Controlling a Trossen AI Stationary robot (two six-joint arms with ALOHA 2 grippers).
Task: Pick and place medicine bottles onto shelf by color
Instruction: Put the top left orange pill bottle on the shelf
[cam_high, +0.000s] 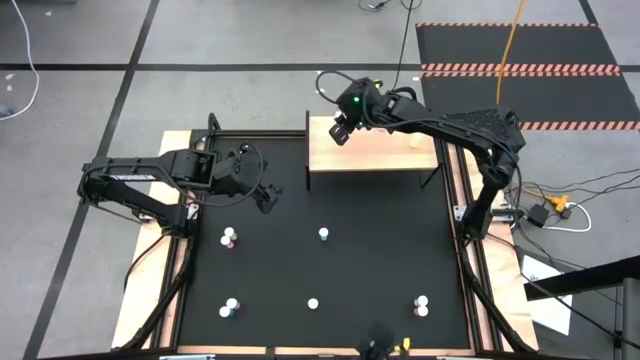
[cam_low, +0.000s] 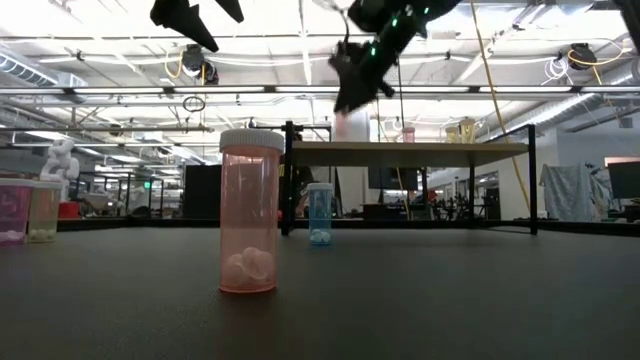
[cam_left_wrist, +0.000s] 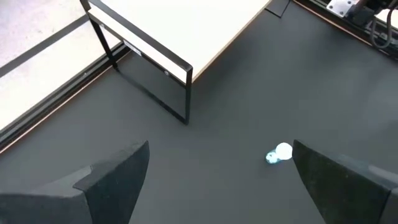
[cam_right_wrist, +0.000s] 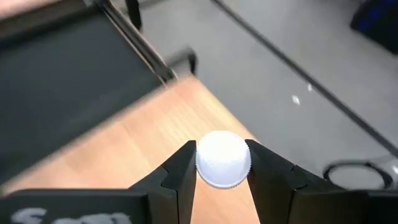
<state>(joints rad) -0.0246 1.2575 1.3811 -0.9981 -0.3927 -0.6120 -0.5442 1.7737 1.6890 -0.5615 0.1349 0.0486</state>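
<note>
Medicine bottle, white-capped (cam_right_wrist: 224, 158), is clamped between the fingers of the right pincer (cam_high: 340, 127), which is over the far-left part of the light-wood shelf (cam_high: 385, 155); the wrist view shows the cap directly above bare board, near a corner. Body colour of this bottle cannot be told; in the low view it appears pale and blurred below the pincer, above the shelf top. Some bottles (cam_high: 413, 138) already stand on the shelf, well to the side of the held one. Judgement: the step in hand is the set-down. To do it well, the pincer should lower straight until the base meets the board, keep clear of the edge and corner, hold the bottle upright, and part its fingers only once it is seated, then lift vertically so the cap is not dragged. Left pincer (cam_high: 267, 196) waits with fingers apart above the black surface (cam_high: 370, 270), a blue bottle (cam_left_wrist: 279, 153) ahead of it. Others, including a pink bottle (cam_low: 248, 213), remain on the surface.
</note>
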